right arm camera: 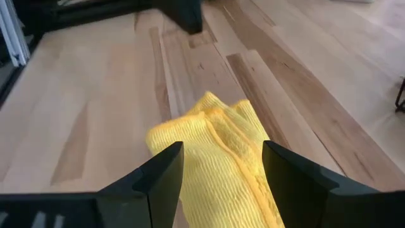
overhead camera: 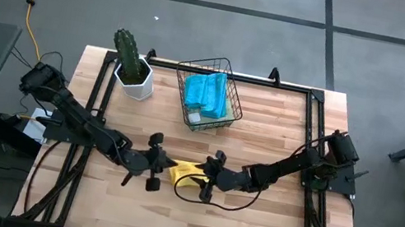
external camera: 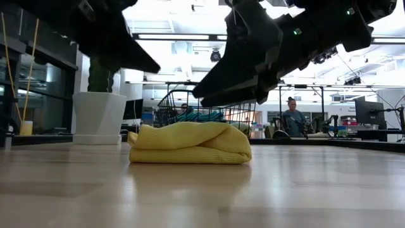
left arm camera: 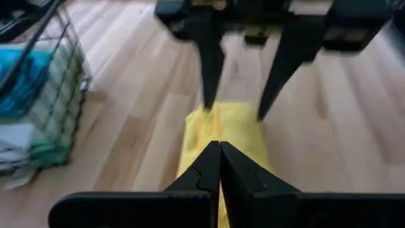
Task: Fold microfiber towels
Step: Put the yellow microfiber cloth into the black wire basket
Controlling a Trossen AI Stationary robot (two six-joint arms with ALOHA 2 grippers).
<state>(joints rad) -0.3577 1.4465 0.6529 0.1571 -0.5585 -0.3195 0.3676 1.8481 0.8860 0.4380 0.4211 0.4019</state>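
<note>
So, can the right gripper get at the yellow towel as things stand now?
Probably yes. The right gripper is open and hangs just over the yellow towel, with nothing between them. The shut left gripper is close at the towel's other side, but apart from the right one.

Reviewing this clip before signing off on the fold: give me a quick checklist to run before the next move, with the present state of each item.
1. Folded yellow microfiber towel lies flat on the wooden table: ok, compact bundle.
2. Right tool open, fingers straddling the towel: ok.
3. Right tool lifted off the towel: ok in the low view.
4. Left tool shut, holding nothing: ok; whether it touches the towel's edge: cannot tell.
5. Black wire basket with teal towels stands apart from both arms: ok.
6. Potted cactus in a white pot out of the way: ok.
</note>
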